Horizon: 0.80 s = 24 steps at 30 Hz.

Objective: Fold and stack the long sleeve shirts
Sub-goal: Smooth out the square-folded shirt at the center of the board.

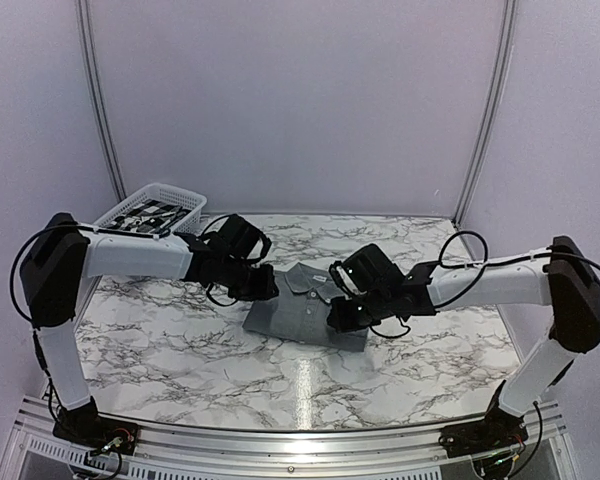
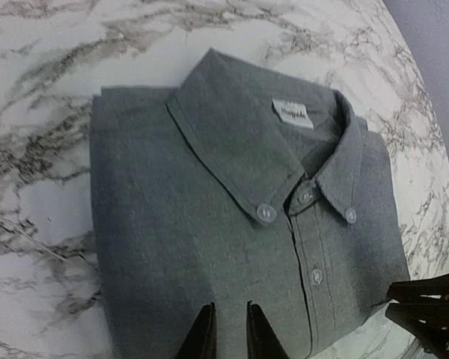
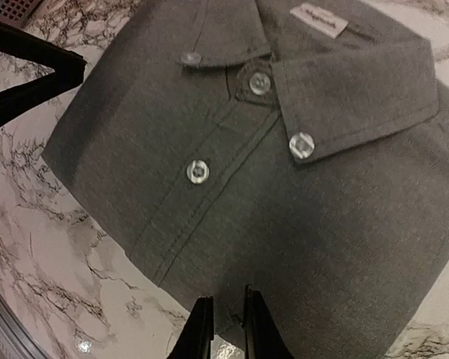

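Note:
One plain mid-grey long sleeve shirt point(image 1: 298, 318) lies folded into a neat rectangle at the middle of the marble table, collar up and buttoned. It fills the left wrist view point(image 2: 209, 209) and the right wrist view point(image 3: 299, 187). My left gripper point(image 1: 264, 284) hovers at the shirt's left edge; its jaws point(image 2: 229, 321) stand narrowly together with nothing between them. My right gripper point(image 1: 340, 312) hovers over the shirt's right side near its front edge; its jaws point(image 3: 224, 314) also stand narrowly together and hold nothing. No other shirt shows on the table.
A white plastic basket point(image 1: 152, 208) with dark and light cloth inside stands at the back left of the table. The right gripper's dark body point(image 2: 430, 310) shows in the left wrist view; the left one point(image 3: 22, 71) shows in the right wrist view.

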Each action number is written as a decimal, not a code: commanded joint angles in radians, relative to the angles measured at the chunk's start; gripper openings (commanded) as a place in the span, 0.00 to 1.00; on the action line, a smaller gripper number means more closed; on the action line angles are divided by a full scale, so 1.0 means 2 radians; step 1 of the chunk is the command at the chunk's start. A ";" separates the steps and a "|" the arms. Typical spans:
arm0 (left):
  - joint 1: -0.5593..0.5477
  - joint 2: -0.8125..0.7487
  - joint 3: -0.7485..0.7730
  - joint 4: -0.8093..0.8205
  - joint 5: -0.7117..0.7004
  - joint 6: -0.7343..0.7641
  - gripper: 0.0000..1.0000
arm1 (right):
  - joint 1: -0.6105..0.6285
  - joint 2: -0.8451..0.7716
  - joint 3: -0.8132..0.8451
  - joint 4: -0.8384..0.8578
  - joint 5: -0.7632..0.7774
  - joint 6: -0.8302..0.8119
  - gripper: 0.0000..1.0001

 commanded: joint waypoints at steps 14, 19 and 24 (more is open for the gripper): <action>-0.015 0.004 -0.087 0.030 0.035 -0.036 0.12 | -0.022 -0.044 -0.100 0.015 -0.019 0.056 0.14; -0.013 -0.030 -0.091 0.023 0.014 -0.035 0.15 | -0.065 -0.101 -0.117 0.007 -0.013 0.056 0.35; -0.008 -0.053 -0.093 0.011 -0.016 -0.035 0.21 | -0.096 -0.104 -0.122 0.018 -0.017 0.048 0.48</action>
